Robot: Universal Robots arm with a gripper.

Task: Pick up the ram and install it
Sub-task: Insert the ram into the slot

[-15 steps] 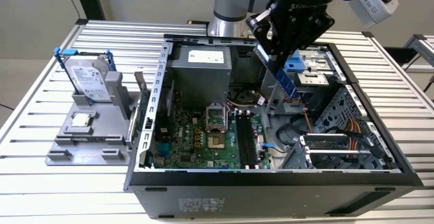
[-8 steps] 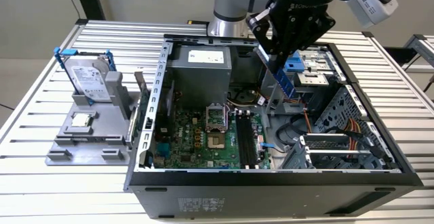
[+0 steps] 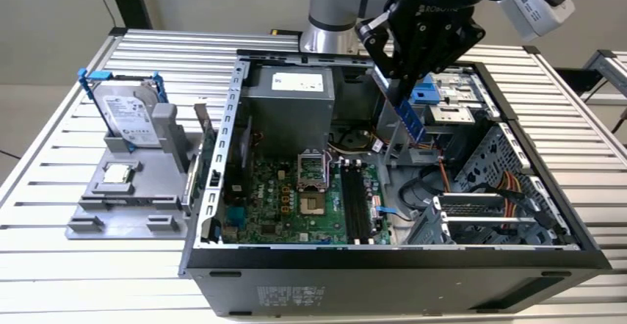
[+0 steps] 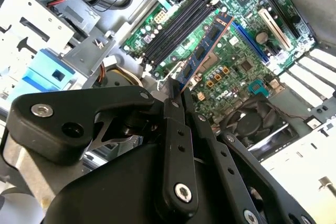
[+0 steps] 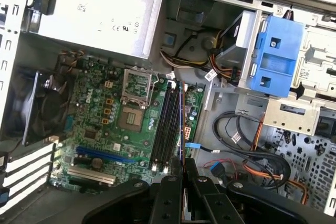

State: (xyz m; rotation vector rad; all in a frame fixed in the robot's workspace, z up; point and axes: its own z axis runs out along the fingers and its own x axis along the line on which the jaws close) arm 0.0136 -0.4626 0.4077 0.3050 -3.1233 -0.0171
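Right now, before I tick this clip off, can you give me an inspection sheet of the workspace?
Surface: slatted metal table carrying an open computer case and a grey holder.
Job's things: ram stick held in the air over the motherboard; the black slots look empty.
Clutter: hard drive standing upright in the holder; small square chip lying flat in front of it.
Grippers: gripper shut on the middle of the ram stick.
Cables: orange and black bundles inside the case, beside the motherboard.
Surroundings: plain wall behind; a second slatted table at the exterior view's right.
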